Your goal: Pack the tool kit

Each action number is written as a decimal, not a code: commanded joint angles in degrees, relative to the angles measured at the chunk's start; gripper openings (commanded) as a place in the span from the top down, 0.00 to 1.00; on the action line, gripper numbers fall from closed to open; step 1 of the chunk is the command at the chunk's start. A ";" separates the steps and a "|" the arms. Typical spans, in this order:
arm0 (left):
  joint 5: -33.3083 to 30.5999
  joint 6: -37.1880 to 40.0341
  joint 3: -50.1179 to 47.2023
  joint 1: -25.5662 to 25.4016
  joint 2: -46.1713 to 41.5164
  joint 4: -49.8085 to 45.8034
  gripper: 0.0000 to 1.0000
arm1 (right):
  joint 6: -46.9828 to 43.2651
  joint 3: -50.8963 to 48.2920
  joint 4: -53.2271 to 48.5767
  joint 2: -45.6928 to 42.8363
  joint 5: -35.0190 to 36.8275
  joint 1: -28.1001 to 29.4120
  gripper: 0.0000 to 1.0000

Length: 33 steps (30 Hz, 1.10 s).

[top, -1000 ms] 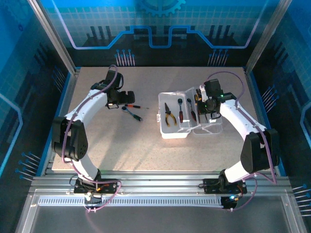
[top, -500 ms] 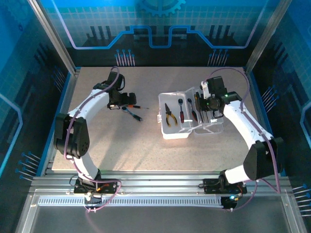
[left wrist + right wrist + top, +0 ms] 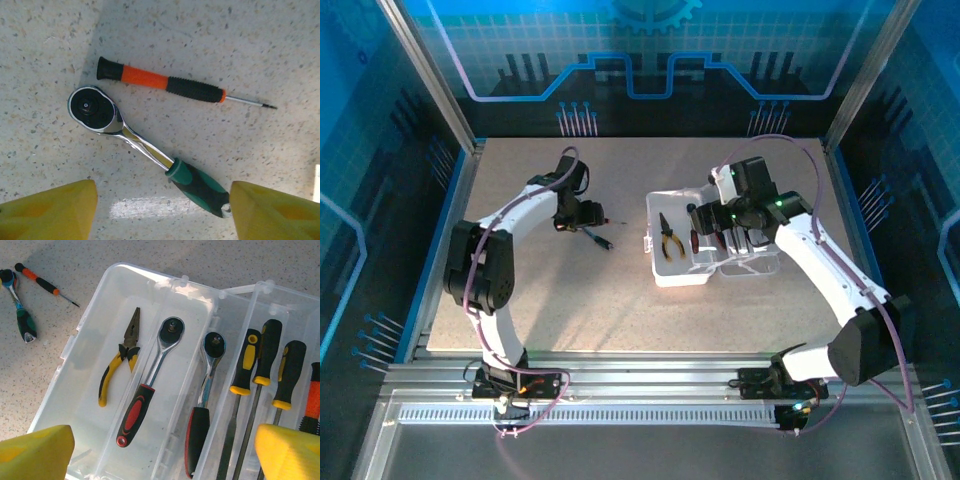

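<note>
Below left gripper (image 3: 162,192), fingers spread, nothing held: green-handled ratchet (image 3: 145,150), long axis diagonal, head far-left, handle by the right finger; orange screwdriver (image 3: 165,84) just beyond. Right gripper (image 3: 164,432) released, empty, over clear case (image 3: 70,352), well apart

Pliers (image 3: 131,345) lie in the case (image 3: 90,435); screwdriver (image 3: 165,85) and ratchet (image 3: 145,150) lie left.
</note>
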 commanded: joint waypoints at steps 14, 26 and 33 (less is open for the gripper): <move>-7.25 -0.61 5.27 -0.18 12.10 -3.22 0.28 | -0.40 0.32 1.10 1.07 -3.43 1.29 0.00; -8.22 0.73 6.13 -0.34 14.24 -4.60 0.56 | -0.78 0.93 1.06 1.68 -3.99 1.33 0.00; -7.27 1.02 3.85 -0.34 12.71 -4.21 0.85 | -0.72 0.73 1.10 1.42 -4.48 1.33 0.00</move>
